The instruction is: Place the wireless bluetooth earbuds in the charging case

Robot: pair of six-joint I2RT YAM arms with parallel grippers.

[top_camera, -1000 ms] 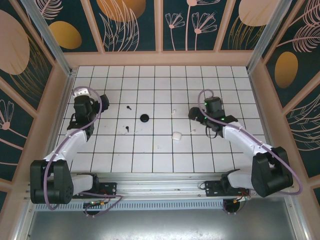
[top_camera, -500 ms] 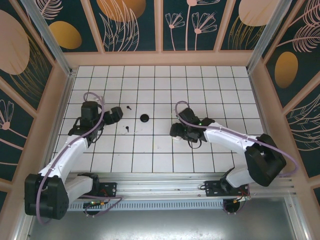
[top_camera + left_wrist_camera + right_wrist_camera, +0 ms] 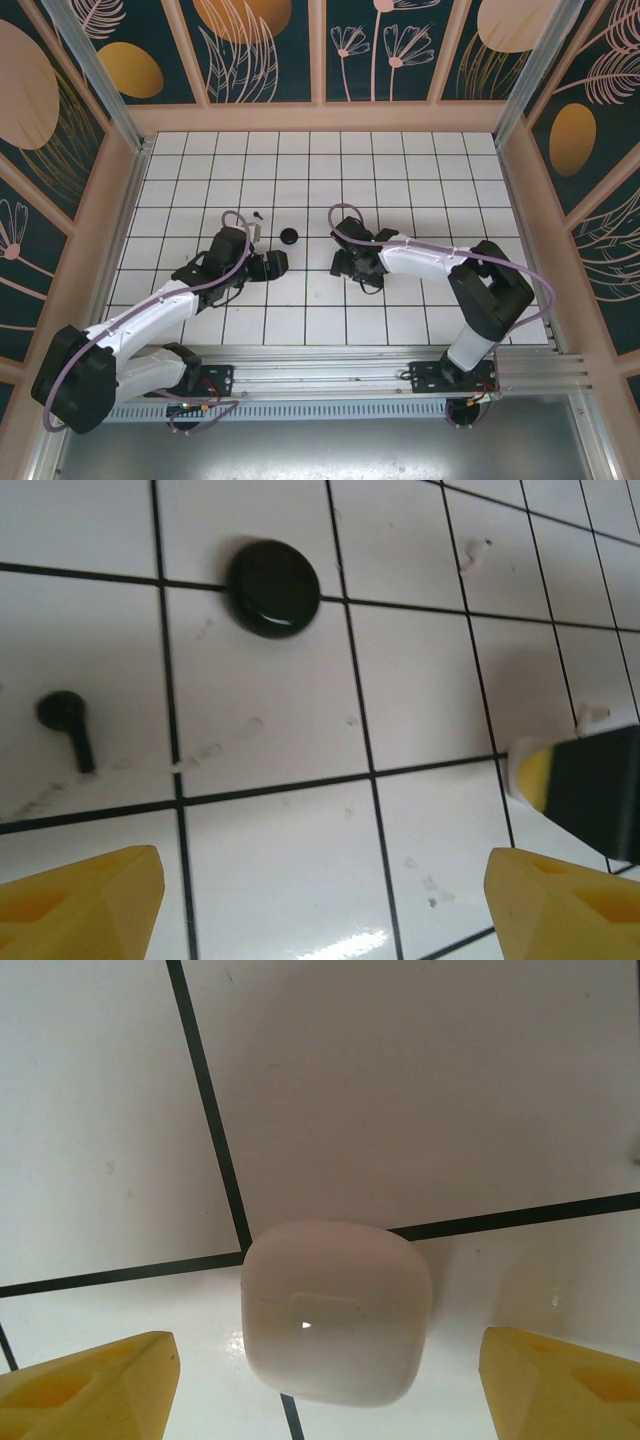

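**Right gripper over white case; black bud off-axis for left gripper**

Right gripper [image 3: 348,266]: fingers spread, nothing pinched. In the right wrist view the white case [image 3: 337,1310] is seen flat on the tiled table [image 3: 420,160]. It is centred between the two yellow fingertips [image 3: 90,1380] and apart from both. The lid looks shut, with a faint seam, but this cannot be confirmed. The case is a rounded square, so no long axis has to be matched, and the finger line is already across it. A straight descent and a close are judged sufficient, with no sideways correction.

Left gripper [image 3: 272,265]: fingers spread, empty. In the left wrist view the black earbud [image 3: 66,725] is found ahead of the left fingertip and outboard of it, not between the fingers. Its stem runs roughly along the approach direction, slightly tilted, with the head at the far end. A leftward shift is judged necessary before any pinch. The finger line would then fall across the stem.

The black round puck [image 3: 273,587], probably the dark buds' case, lies farther ahead near centre, apart from the bud.

A white earbud [image 3: 475,552] is seen far ahead to the right. A second white earbud [image 3: 590,717] lies just beside the right gripper's finger. Both are nearer the right arm. The second could be knocked when the fingers are closed.
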